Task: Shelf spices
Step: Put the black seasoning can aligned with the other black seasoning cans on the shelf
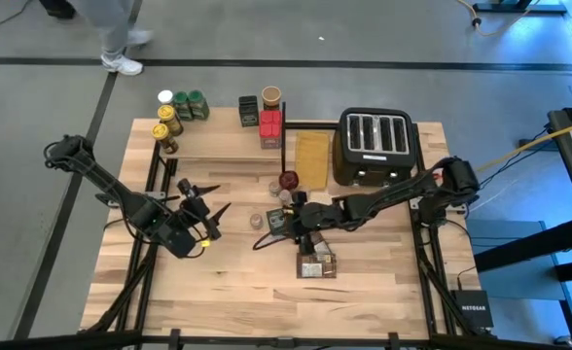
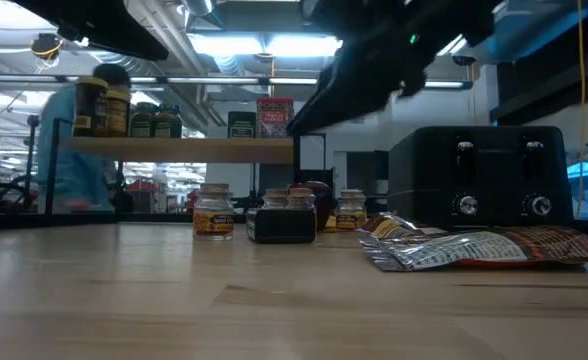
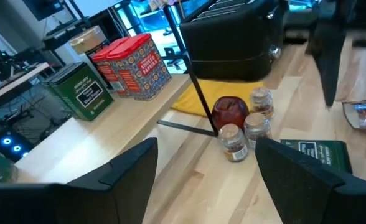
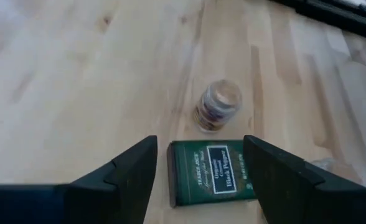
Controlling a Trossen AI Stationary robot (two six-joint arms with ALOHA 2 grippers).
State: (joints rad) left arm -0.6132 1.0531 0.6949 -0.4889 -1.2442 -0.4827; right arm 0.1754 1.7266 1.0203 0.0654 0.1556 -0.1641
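Note:
The shelf point(image 1: 218, 144) runs along the table's far left. On it stand several spices: jars point(image 1: 174, 112), a green tin point(image 1: 249, 110) and red tins point(image 3: 130, 62). On the table a flat green tin point(image 4: 211, 171) lies beside a small jar point(image 4: 217, 106). Three small jars point(image 3: 248, 121) stand by a dark red apple point(image 3: 228, 111). Brown packets point(image 1: 315, 262) lie nearer the front. My right gripper point(image 4: 198, 168) hovers open over the flat green tin, one finger at each side, touching nothing. My left gripper point(image 3: 205, 168) stands open above the table's left middle, pointing toward the small jars.
A black toaster point(image 1: 375, 146) stands at the far right, with a flat yellow board point(image 1: 312, 156) beside it. The shelf's thin black frame leg point(image 3: 198, 93) comes down next to the apple. Bare wood point(image 1: 208, 282) lies along the near left. A person point(image 2: 84, 150) stands beyond the table.

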